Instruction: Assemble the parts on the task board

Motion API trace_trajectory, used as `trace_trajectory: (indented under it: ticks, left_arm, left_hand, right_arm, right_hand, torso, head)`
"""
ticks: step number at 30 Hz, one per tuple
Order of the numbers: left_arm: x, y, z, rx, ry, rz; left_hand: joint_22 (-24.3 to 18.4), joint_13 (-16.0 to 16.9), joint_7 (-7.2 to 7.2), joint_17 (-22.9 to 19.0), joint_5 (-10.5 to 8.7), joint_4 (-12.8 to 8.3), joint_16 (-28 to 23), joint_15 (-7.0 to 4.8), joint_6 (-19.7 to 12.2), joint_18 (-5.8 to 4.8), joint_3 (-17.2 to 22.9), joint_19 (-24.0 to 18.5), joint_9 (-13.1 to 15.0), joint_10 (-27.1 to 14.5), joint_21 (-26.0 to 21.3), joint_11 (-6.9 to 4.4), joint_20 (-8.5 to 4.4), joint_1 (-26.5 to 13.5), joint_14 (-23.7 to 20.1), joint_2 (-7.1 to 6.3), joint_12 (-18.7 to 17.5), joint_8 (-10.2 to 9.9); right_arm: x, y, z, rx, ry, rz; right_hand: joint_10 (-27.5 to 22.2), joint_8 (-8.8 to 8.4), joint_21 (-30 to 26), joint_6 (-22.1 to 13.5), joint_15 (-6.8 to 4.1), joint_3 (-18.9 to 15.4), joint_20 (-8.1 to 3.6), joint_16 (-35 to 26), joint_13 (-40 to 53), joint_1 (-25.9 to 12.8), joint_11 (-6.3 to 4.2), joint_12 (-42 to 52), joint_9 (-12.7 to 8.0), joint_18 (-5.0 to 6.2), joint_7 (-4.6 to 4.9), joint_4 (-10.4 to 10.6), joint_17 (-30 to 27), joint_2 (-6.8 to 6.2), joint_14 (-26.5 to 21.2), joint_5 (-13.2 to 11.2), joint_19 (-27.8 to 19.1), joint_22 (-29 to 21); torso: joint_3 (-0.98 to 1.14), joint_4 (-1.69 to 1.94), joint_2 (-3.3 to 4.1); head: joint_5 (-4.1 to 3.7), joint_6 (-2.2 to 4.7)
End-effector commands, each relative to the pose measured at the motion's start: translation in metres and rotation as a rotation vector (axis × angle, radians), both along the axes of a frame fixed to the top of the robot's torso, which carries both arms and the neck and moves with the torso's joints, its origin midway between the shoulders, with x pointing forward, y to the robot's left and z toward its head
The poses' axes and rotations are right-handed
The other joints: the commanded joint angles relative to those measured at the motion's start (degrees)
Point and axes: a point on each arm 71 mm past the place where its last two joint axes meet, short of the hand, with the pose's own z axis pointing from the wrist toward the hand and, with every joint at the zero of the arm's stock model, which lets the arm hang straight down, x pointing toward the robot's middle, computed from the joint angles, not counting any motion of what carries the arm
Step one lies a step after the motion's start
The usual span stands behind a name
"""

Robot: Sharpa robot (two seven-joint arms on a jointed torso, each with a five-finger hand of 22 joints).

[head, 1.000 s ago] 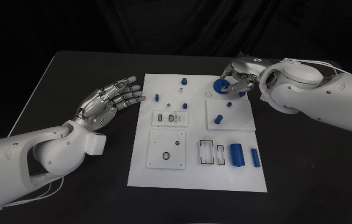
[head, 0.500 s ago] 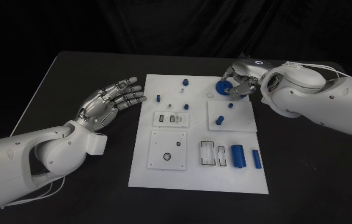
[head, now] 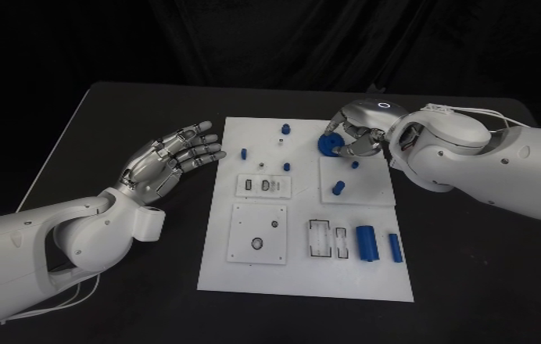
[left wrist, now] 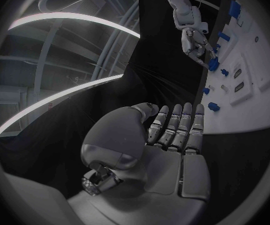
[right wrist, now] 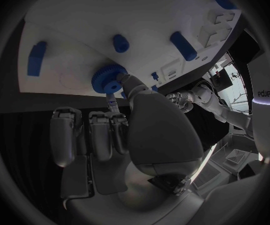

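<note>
Head cam looks obliquely down on the flat white rectangular task board (head: 302, 227) from above, mid-distance. Our left wrist cam sits behind its hand, board far at frame right (left wrist: 260, 110). Right wrist cam sits close over the board's edge (right wrist: 79, 40). All share the board.

Blue parts (head: 367, 243), white task board (head: 295, 274)
</note>
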Motion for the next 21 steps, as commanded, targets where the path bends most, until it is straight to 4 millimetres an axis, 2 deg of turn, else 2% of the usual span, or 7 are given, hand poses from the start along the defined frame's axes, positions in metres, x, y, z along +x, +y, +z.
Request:
trace_trajectory:
  ticks: [1, 21]
  left_arm:
    - [-0.002, 0.003, 0.013, -0.106, -0.155, 0.046]
    - [0.003, -0.002, 0.011, -0.108, -0.15, 0.031]
  left_hand:
    - [-0.05, 0.06, 0.36, -0.09, 0.18, 0.15, 0.06, 0.42, -0.14, -0.26, 0.32, -0.03, -0.02, 0.19, -0.25, 0.35, 0.47, -0.39, 0.09, -0.05, 0.3, 0.25]
    - [-0.05, 0.05, 0.49, -0.09, 0.19, 0.17, 0.12, 0.54, -0.29, -0.32, 0.54, 0.04, -0.04, 0.2, -0.22, 0.42, 0.52, -0.45, 0.18, 0.1, 0.35, 0.22]
  right_arm:
    - [-0.002, 0.012, 0.004, 0.017, -0.013, 0.048]
    - [0.008, 0.064, 0.01, 0.031, -0.05, 0.176]
  right_hand:
    - [5.86, 5.22, 0.28, 1.69, -0.02, 0.16, -0.03, 0.15, 15.05, -1.01, 0.14, 0.16, 6.31, -0.87, -1.51, 0.44, 15.09, 0.3, 6.01, -0.52, 1.47, 9.45]
    - [5.86, 5.68, 0.3, 1.42, 0.01, 0.13, 0.02, 0.15, 15.05, -1.08, 0.14, 0.16, 6.93, -0.88, -1.55, 0.4, 15.09, 0.49, 6.01, -1.72, 1.52, 9.52]
  torso:
    - [-0.02, 0.02, -0.01]
    - [-0.04, 0.03, -0.01]
  head:
    - [0.05, 0.1]
    - [-0.37, 0.54]
